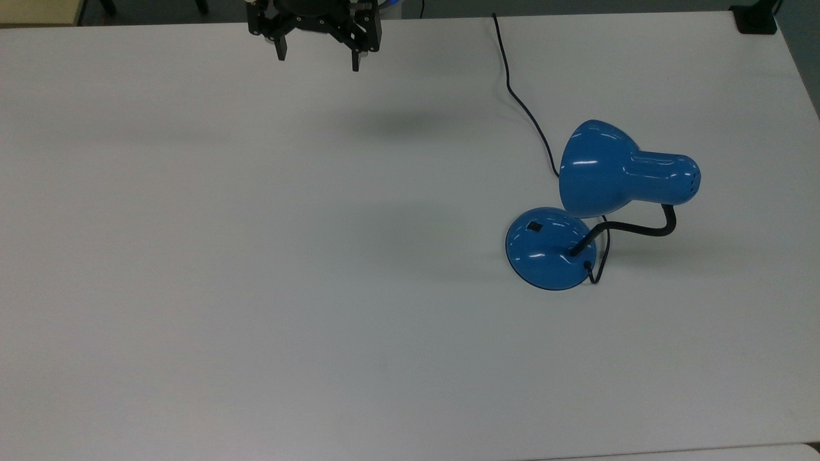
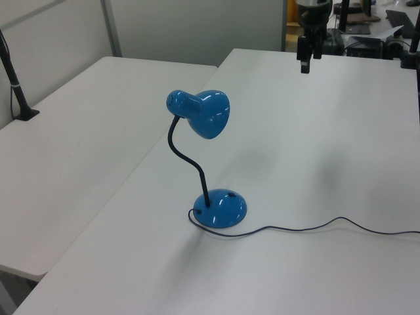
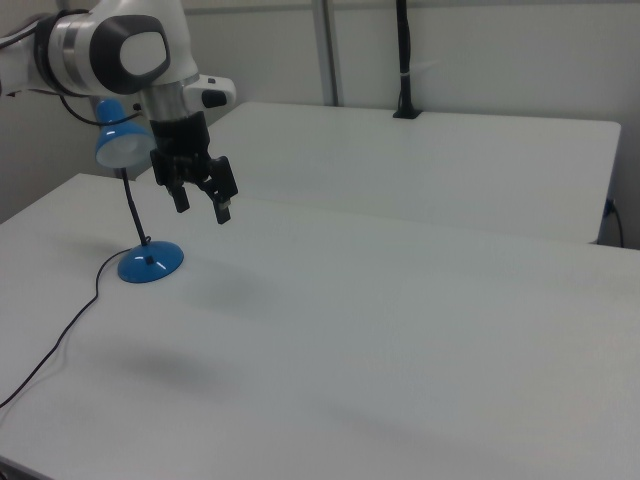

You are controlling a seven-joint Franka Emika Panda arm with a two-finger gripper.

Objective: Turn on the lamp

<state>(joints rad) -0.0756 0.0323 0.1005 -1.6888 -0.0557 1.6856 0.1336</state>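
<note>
Bare white tabletop (image 1: 256,288) in front; black two-finger tool (image 1: 318,57), spread wide and empty, should narrow, cross to glossy blue gooseneck lamp (image 1: 551,250), press small black switch (image 1: 534,226).

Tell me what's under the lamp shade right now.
The shade hangs over the base edge and bare table, hiding part of the cord in the top view. The switch stays uncovered. The bulb isn't visible.
</note>
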